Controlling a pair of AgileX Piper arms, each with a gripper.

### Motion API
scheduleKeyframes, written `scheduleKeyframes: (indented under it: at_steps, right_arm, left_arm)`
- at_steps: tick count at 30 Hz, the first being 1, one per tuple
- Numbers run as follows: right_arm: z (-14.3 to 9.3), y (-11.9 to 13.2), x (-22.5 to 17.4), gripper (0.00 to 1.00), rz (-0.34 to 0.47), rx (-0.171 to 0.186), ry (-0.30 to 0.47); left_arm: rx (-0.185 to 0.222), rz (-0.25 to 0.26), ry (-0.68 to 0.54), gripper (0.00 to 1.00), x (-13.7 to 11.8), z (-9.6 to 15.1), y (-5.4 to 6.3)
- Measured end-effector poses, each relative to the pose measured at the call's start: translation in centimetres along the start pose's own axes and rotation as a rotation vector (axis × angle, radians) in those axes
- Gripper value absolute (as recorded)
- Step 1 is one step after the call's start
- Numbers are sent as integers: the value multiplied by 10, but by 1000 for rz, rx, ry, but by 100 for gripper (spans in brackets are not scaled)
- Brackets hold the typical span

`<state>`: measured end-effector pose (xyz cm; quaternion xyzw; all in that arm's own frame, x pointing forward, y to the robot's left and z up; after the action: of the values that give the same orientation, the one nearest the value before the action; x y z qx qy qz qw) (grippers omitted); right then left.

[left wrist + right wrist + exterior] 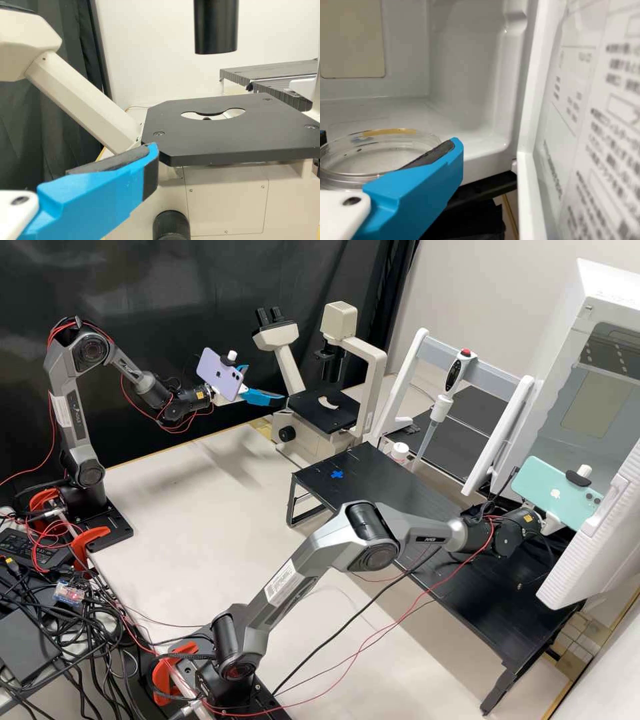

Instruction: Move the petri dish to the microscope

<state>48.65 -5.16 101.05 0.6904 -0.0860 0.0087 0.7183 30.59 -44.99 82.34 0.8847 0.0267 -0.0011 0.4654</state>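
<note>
A black curtain (193, 280) hangs behind a pale surface (180, 487). From where I stand, the 1 petri dish (375, 157) is just inside the open white chamber (465, 85), level, with the right tool (390, 140) around it. Its 2 blue fingers are parted by about the dish's width, 1 pad at either side, so I take it to be gripped. Nearest that is a low black table (373, 473), reaching toward the 1 inverted microscope (340, 403) on the far side, with its 1 black stage (225, 145).

The left tool (267, 383) waits beside that stage, fingers well apart, holding nothing.

I'd judge the job in its early part: the grasp looks done, while drawing the dish out, carrying it across and setting it on the stage are left. The low table might serve for a handover between the 2 arms.

Counting the rest: 1 electronic pipette (450, 390), 1 white-capped jar (399, 452), 1 blue cross mark (337, 474) and 2 phones, 1 lilac (220, 373) and 1 mint green (553, 492).
</note>
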Motion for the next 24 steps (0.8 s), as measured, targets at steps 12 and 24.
scheduleKeyframes:
  at_steps: [12,24]
  right_arm:
    - [-1,3,-65,0,90,52,32]
    - [-4,-29,-157,0,140,76,125]
  left_arm:
    - [0,0,0,100,0,0,0]
    - [0,0,0,100,0,0,0]
